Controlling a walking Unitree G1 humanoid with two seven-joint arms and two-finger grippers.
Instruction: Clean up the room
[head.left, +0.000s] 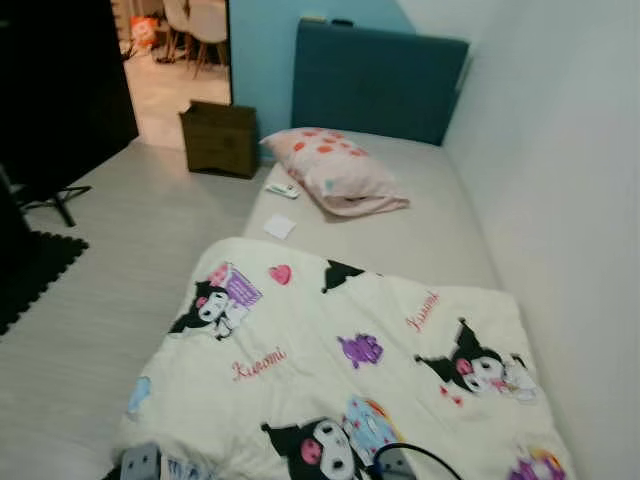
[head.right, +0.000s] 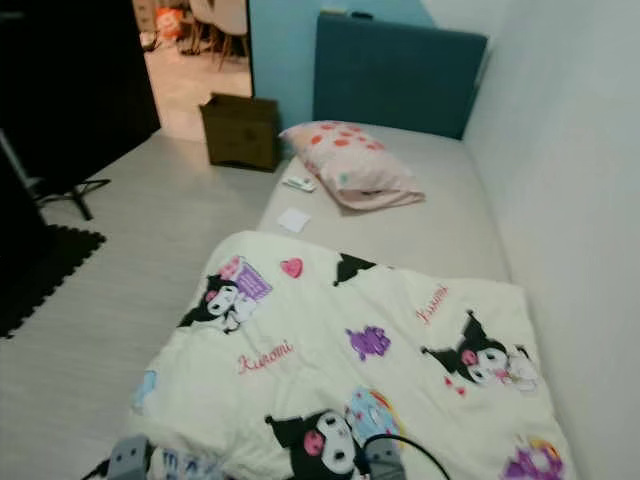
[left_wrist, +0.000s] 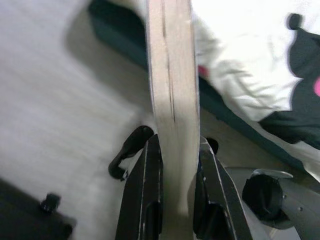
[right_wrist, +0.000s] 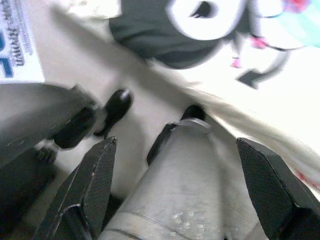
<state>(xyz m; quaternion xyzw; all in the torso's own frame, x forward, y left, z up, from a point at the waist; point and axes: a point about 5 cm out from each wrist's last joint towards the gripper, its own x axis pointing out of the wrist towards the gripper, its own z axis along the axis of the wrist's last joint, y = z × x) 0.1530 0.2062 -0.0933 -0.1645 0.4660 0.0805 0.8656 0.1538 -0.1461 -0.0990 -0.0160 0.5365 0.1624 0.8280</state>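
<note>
A bed (head.left: 440, 240) runs along the right wall to a teal headboard (head.left: 375, 80). Open floor (head.left: 110, 270) lies to its left, bounded by a black mat (head.left: 35, 275) and a cardboard box (head.left: 218, 138) by the doorway. A cartoon quilt (head.left: 340, 370) covers the bed's near half, its edge overhanging the side. Beyond it lie a paper (head.left: 279, 227), a remote (head.left: 282, 190) and a spotted pillow (head.left: 335, 170).

The left end effector (left_wrist: 175, 195) is clamped on a book, edge-on, above floor beside the quilt's edge. The right end effector (right_wrist: 180, 175) is spread wide beside the quilt.
</note>
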